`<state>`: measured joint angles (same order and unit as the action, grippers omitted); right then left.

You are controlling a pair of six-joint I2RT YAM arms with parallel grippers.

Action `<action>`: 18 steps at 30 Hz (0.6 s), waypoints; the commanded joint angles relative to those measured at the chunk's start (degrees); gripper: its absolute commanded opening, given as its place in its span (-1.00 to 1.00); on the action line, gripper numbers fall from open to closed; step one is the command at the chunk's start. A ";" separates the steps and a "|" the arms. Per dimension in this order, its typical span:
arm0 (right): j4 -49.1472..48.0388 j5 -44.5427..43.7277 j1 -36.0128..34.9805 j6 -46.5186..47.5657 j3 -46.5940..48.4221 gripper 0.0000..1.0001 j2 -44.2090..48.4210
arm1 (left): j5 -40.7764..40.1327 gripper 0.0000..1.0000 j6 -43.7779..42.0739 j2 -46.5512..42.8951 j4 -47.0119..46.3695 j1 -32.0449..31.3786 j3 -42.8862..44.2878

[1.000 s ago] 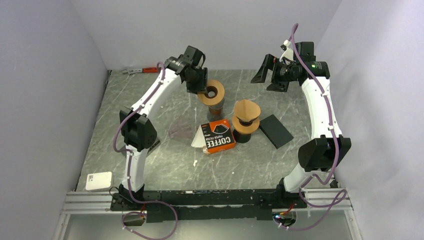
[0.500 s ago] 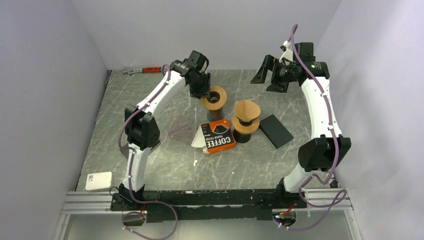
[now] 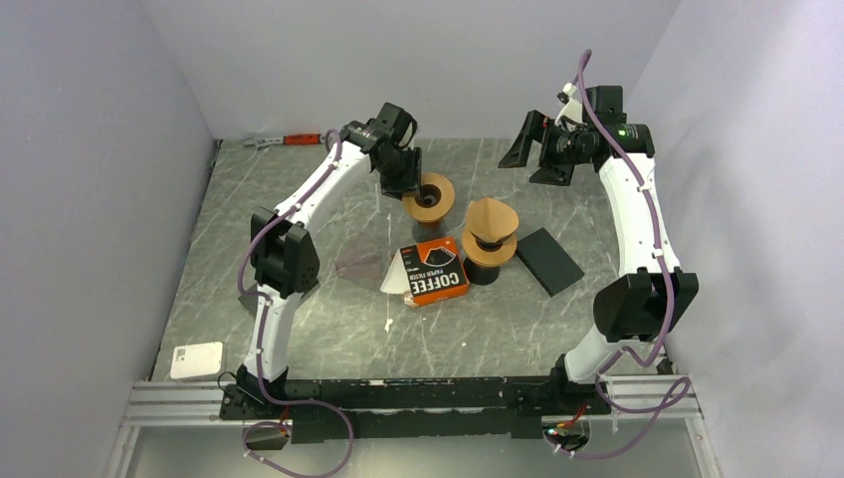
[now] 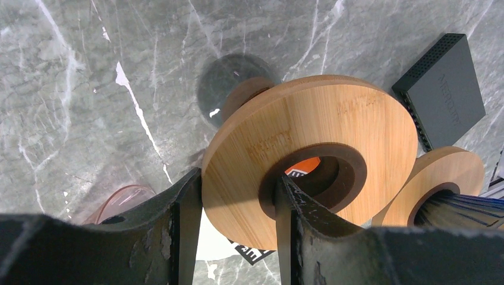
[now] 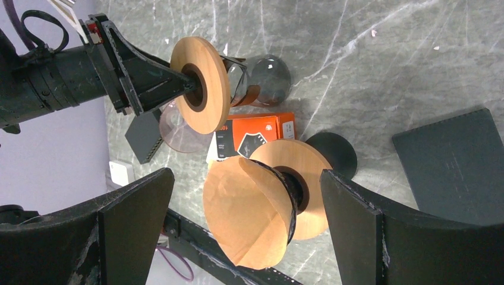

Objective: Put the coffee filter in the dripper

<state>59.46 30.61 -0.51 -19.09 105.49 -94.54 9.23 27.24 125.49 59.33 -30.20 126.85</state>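
Two robot arms, the left arm (image 3: pixel 320 177) and the right arm (image 3: pixel 637 214), have white shells, bulky black joints (image 3: pixel 284 261) and purple cables (image 3: pixel 239 269) looping alongside. A green light (image 3: pixel 624 129) glows at upper right of the overhead view. The left tool (image 4: pixel 238 184) and right tool (image 5: pixel 246 173) are black, with chipped paint.

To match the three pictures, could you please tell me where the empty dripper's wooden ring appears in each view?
Top external: wooden ring just behind centre.
Left wrist: wooden ring fills the middle.
Right wrist: wooden ring upper left, seen slantwise.
Shared landmark: the black slab, visible in all three.
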 commanded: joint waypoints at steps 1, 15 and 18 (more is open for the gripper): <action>-2.09 0.92 0.25 -0.43 0.57 0.99 1.78 | 2.37 -0.08 0.89 0.42 -2.28 -0.21 0.91; -1.89 0.59 0.25 -0.24 0.16 0.99 2.17 | 2.01 0.05 0.96 0.70 -2.97 -0.26 0.83; -1.89 0.64 0.25 -0.24 0.00 0.99 2.28 | 1.78 0.07 0.99 0.85 -2.74 -0.30 1.41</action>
<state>59.46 30.61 -0.51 -19.09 105.45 -94.54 10.11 27.73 125.54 57.93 -30.22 126.85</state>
